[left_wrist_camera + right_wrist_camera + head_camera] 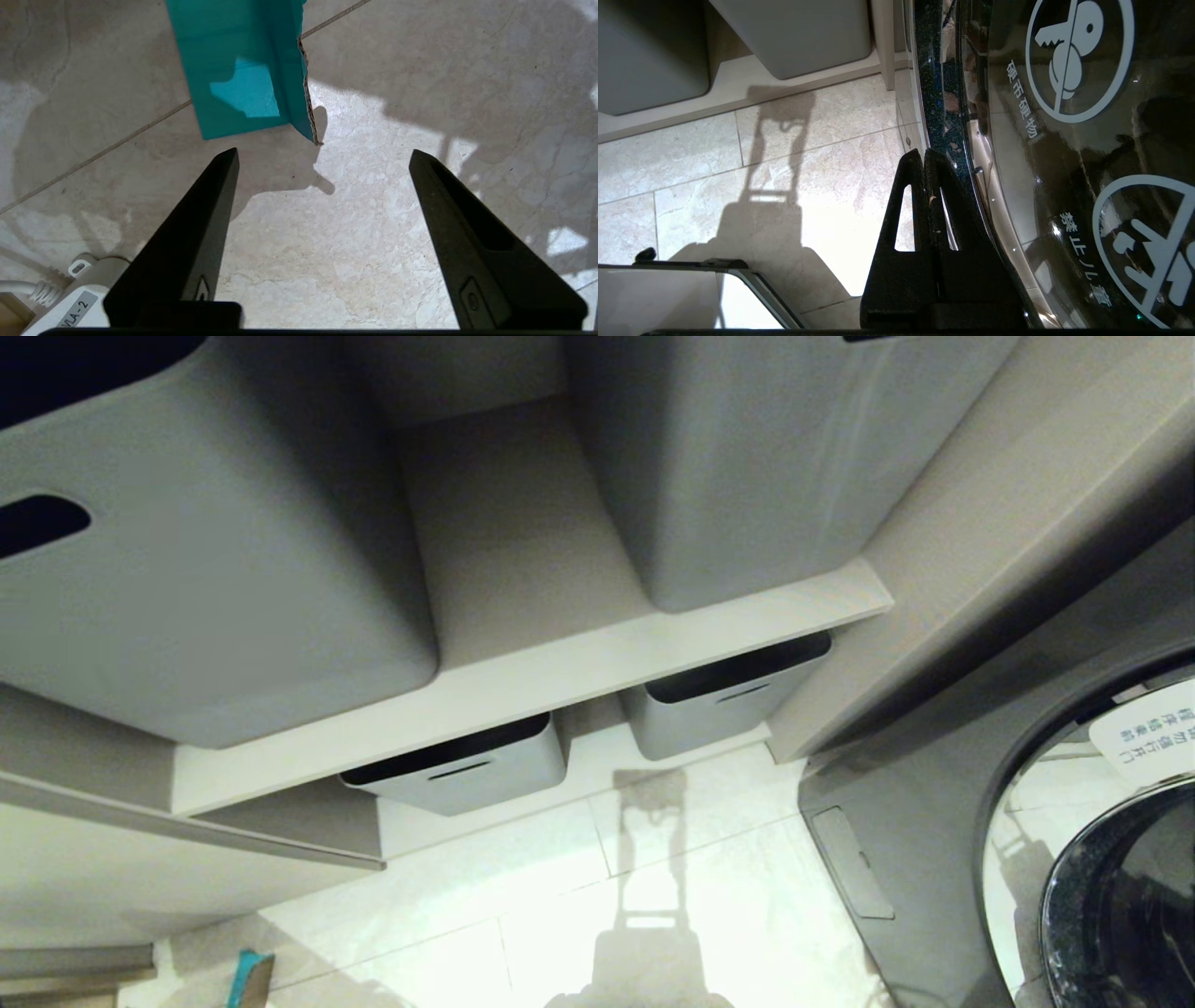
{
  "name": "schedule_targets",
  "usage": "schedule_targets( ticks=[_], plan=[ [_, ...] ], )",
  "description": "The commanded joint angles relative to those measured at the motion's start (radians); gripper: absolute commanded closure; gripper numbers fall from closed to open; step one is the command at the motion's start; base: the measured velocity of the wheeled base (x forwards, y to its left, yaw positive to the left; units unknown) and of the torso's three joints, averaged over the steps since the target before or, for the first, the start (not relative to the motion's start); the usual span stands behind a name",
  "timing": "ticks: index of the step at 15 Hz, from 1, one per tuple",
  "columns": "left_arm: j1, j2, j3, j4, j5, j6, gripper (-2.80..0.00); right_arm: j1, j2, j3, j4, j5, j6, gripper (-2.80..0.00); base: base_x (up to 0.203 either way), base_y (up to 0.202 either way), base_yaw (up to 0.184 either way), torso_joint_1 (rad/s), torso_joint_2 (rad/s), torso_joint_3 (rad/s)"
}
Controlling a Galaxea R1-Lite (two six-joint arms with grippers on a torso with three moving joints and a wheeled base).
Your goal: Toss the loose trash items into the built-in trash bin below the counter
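Your left hand hung spread wide and empty above the floor tiles, a teal cardboard scrap just beyond its fingertips, while your right hand sat pinched closed beside the washer door.

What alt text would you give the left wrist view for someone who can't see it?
The left gripper hangs open over pale marbled floor tiles, its two black fingers spread wide and holding nothing. Just beyond the fingertips is a teal folded cardboard piece with a torn corrugated edge, apart from both fingers. A white cable connector shows in one corner.
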Motion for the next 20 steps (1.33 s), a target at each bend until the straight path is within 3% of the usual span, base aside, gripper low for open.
schedule_targets(
  ticks=[1,10,20],
  plan=[
    [0.009,0.0,0.0,-0.004,-0.005,0.005,-2.8,0.0,-0.002,0.0,0.0,0.0,-0.001,0.0,0.0,0.0,0.0,0.0,0.0,0.0],
    [0.016,0.0,0.016,-0.001,-0.003,0.005,-2.8,0.0,-0.002,0.0,0.0,0.0,-0.001,0.0,0.0,0.0,0.0,0.0,0.0,-0.005],
    [0.017,0.0,0.014,-0.005,-0.005,0.003,-2.8,0.002,-0.002,0.0,0.0,0.0,-0.001,0.0,0.0,0.0,0.0,0.001,0.0,-0.189]
  ],
)
